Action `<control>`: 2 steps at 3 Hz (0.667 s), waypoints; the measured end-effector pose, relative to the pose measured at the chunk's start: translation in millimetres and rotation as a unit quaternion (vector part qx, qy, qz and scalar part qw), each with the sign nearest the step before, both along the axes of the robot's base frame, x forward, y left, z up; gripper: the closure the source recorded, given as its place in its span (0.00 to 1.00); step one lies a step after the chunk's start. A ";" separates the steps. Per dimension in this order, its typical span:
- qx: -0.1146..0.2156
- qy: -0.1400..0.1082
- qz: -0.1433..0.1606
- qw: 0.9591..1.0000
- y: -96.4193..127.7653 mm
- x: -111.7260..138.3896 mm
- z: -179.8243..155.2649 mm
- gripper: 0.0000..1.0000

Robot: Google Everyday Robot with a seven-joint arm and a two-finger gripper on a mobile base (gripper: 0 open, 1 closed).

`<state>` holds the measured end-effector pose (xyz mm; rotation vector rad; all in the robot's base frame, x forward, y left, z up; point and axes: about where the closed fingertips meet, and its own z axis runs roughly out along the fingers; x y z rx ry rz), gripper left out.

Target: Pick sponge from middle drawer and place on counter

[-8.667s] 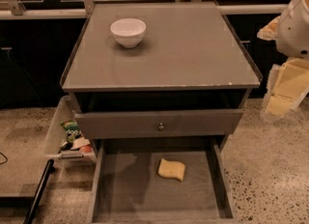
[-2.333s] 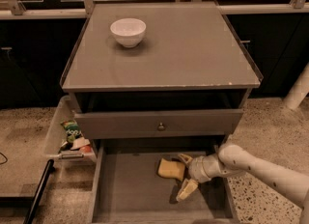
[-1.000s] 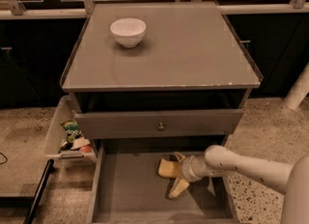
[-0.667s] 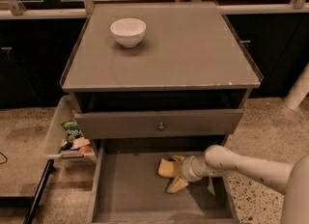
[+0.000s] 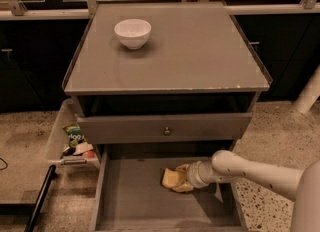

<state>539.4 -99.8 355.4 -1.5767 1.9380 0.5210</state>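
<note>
The pale-yellow sponge (image 5: pixel 169 177) lies on the floor of the open middle drawer (image 5: pixel 132 196), near its middle. My gripper (image 5: pixel 181 178) reaches in from the right on a cream arm. Its fingers (image 5: pixel 183 168) stand above and below the sponge's right end and are closing onto it. The sponge rests low on the drawer floor. The grey counter (image 5: pixel 195 51) is above, with white chips along its front edge.
A white bowl (image 5: pixel 132 32) stands on the counter at the back left. A shut drawer front with a small knob (image 5: pixel 166 131) hangs over the open drawer. A clear bin of snack packets (image 5: pixel 71 141) sits to the left. A white post (image 5: pixel 307 93) stands at the right.
The arm came into the drawer from the right. Over the last second the fingers drew together around the sponge's right end.
</note>
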 end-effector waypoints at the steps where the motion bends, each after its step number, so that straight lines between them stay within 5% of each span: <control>1: 0.000 0.000 0.000 1.000 0.0 0.0 0.0 0.89; 2: 0.000 0.000 0.000 1.000 0.1 0.0 0.0 1.00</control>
